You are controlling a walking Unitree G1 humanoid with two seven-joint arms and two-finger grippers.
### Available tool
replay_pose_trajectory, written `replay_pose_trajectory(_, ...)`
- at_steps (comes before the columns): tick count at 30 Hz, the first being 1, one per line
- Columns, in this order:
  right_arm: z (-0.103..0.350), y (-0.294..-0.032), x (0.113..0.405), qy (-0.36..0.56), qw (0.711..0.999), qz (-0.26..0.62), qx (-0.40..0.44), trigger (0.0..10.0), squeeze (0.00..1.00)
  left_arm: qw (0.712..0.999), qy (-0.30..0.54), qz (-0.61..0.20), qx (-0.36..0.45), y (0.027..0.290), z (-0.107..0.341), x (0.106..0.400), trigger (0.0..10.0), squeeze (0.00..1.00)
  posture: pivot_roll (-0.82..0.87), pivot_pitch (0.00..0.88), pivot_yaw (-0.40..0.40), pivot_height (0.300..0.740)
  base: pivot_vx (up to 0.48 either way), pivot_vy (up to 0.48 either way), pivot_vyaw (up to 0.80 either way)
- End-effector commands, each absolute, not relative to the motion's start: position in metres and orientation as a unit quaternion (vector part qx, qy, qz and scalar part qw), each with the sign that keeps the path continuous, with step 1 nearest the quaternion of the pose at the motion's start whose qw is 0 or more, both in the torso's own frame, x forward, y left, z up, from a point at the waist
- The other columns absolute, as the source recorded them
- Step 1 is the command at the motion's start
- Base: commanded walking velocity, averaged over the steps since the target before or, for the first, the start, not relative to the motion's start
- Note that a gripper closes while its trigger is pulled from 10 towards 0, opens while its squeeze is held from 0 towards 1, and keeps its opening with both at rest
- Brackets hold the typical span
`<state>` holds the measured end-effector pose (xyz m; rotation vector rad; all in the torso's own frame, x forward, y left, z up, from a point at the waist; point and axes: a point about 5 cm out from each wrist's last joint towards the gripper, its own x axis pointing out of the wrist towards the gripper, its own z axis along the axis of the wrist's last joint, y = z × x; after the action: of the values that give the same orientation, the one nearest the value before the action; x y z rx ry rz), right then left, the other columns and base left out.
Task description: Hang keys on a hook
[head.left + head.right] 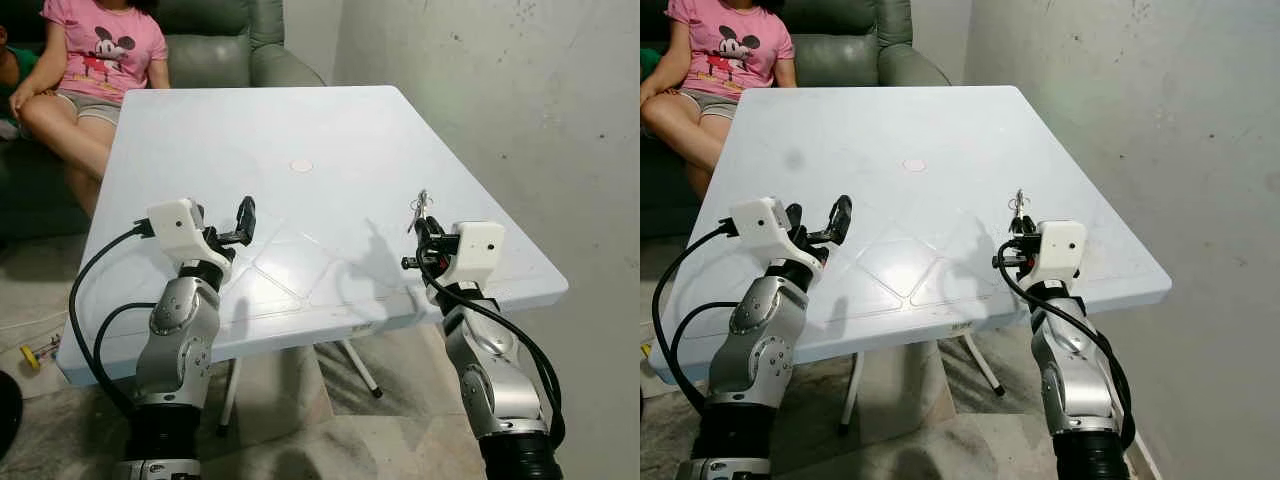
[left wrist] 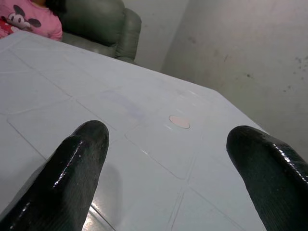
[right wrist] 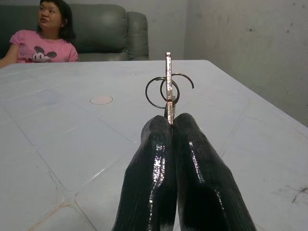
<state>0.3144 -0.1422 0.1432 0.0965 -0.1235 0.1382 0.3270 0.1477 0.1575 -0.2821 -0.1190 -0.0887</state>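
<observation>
My right gripper [image 1: 424,226] is shut on the keys [image 3: 168,86], a thin metal key with two wire rings that stick up past the fingertips. It hovers over the right front part of the white table [image 1: 330,130], and the keys [image 1: 1019,204] catch the light above the black fingers. Over the table's left front part, my left gripper [image 1: 243,222] is open, its two fingers [image 2: 79,159] spread wide with nothing between them. I see no hook in any view.
A person in a pink shirt [image 1: 100,45] sits on a grey-green sofa [image 1: 225,40] beyond the table's far left corner. A grey concrete wall [image 1: 500,90] runs close along the right side. A small round cap [image 1: 301,165] marks the table's middle.
</observation>
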Motion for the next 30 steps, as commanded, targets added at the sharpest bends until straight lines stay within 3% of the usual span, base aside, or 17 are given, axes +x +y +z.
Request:
replay_pose_trajectory(1, 0.1439, -0.1428, 0.3142, -0.062, 0.995, 0.067, 0.045, 10.0, 0.00, 0.988, -0.057, -0.052, -0.130, 0.1437, 0.1583, 0.3266, 10.0, 0.00, 0.07, 0.002, -0.080, 0.732, 0.000, -0.461, -0.68)
replay_pose_trajectory(4, 0.1439, -0.1426, 0.3140, -0.062, 0.995, 0.068, 0.045, 10.0, 0.00, 0.988, -0.057, -0.051, -0.131, 0.1434, 0.1581, 0.3265, 10.0, 0.00, 0.07, 0.004, -0.081, 0.732, 0.000, -0.461, -0.68)
replay_pose_trajectory(30, 0.1428, -0.1444, 0.3117, -0.055, 0.996, 0.064, 0.043, 10.0, 0.00, 0.984, -0.059, -0.046, -0.161, 0.1409, 0.1578, 0.3235, 10.0, 0.00, 0.06, 0.030, -0.086, 0.732, 0.000, 0.000, -0.64)
